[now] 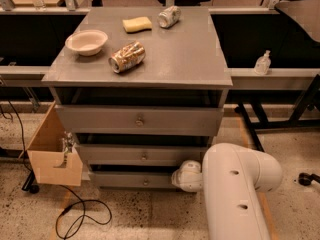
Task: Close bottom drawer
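The grey cabinet (220,79) has three drawer fronts. The bottom drawer (125,180) is the lowest and slimmest, with a small round knob (146,182); it stands a little out from the cabinet, with a dark gap above it. My white arm (235,194) reaches in from the lower right. Its rounded gripper end (186,176) sits against the right end of the bottom drawer front. The gripper itself is in plain view.
On the cabinet top lie a white bowl (86,42), a crushed can (127,57), a yellow sponge (137,24) and a second can (169,16). A cardboard box (52,151) hangs at the cabinet's left side, a cable (80,216) lies on the floor, and a sanitiser bottle (262,63) stands right.
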`<state>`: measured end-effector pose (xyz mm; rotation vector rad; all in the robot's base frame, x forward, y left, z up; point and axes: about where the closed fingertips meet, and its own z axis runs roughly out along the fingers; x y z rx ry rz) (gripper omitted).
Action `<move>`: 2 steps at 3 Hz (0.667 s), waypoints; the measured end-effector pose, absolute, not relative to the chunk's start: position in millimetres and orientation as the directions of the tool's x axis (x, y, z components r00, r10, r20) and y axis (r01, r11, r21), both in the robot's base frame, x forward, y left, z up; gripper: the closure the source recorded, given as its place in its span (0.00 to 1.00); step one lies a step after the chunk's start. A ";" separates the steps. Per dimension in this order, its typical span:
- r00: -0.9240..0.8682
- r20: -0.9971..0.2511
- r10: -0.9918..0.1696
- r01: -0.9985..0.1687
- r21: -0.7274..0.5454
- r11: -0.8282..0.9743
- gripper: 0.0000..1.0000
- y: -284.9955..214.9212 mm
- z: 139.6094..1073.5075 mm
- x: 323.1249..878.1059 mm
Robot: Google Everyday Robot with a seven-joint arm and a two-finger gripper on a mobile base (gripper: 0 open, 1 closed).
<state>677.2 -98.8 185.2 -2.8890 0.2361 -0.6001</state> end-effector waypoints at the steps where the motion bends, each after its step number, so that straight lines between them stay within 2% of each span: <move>1: 0.906 0.378 -0.191 -0.118 -0.208 -0.971 1.00 -100.1 185.2 673.9; 2: 0.906 0.378 -0.191 -0.118 -0.208 -0.971 1.00 -100.4 185.2 673.4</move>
